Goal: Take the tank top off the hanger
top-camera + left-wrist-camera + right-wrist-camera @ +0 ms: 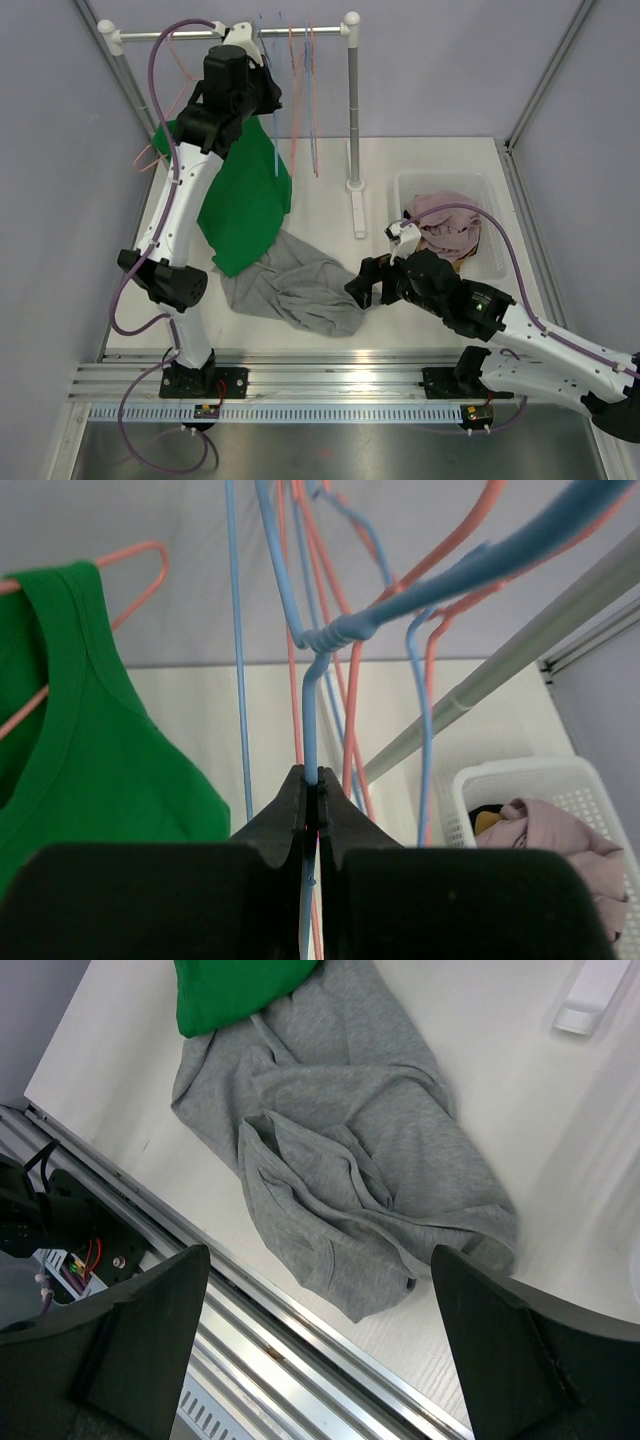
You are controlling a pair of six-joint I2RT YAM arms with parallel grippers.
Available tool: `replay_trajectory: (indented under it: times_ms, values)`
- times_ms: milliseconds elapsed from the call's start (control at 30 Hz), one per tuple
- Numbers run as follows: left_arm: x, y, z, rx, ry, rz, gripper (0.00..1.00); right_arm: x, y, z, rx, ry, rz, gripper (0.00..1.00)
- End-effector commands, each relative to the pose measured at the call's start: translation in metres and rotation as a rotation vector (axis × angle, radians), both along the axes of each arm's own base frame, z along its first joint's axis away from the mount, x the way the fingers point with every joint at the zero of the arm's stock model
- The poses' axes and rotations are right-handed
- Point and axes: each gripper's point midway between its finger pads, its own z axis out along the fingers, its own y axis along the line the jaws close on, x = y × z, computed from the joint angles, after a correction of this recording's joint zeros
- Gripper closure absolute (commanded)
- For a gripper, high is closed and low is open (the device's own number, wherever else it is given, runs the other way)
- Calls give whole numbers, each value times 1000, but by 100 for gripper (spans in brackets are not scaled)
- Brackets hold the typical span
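Slotted metal rail (330, 380), white table (325, 200), green tank top (245, 200), lilac walls (60, 150)

From high behind the bases, looks down over the table (420, 155). From left wrist, close up at blue hanger (316, 710); from right wrist, down onto grey garment (350, 1150), shared overhead.

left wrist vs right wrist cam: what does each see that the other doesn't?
Left wrist only: left claw shut on a blue hanger, and the white basket of clothes. Right wrist only: open right claw above a crumpled grey garment on the table. Both: the green tank top and the white table.
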Motion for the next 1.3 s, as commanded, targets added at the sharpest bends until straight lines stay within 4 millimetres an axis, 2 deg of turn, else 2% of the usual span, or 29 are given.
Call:
replay_trajectory:
  times_ms: [0,33,233,533,700,833,933,1067,1100,1267]
  values:
    - [-21,7,76,-89,-168,-47,100,0,10,9,58,-15,18,1]
    - [-23,3,76,-102,-158,-83,100,-1,10,9,62,-14,18,1]
    - [-8,13,61,-124,-104,-81,100,-4,10,6,70,-5,31,1]
    - [17,0,47,-137,-94,-113,100,-12,9,-1,86,11,53,1]
    - [35,-3,21,-124,-51,-96,100,-18,11,-4,115,28,77,0]
    - [45,-4,12,-124,-40,-79,100,-23,11,-13,122,48,87,0]
    - [47,-4,7,-117,-32,-68,100,-26,12,-17,131,58,98,1]
    - [38,-5,2,-88,-14,-65,100,-25,11,-20,121,50,98,0]
    - [36,-5,0,-84,-6,-59,97,-25,11,-21,111,47,102,1]
    - [15,9,14,-65,-24,-32,66,-16,10,-25,56,27,83,1]
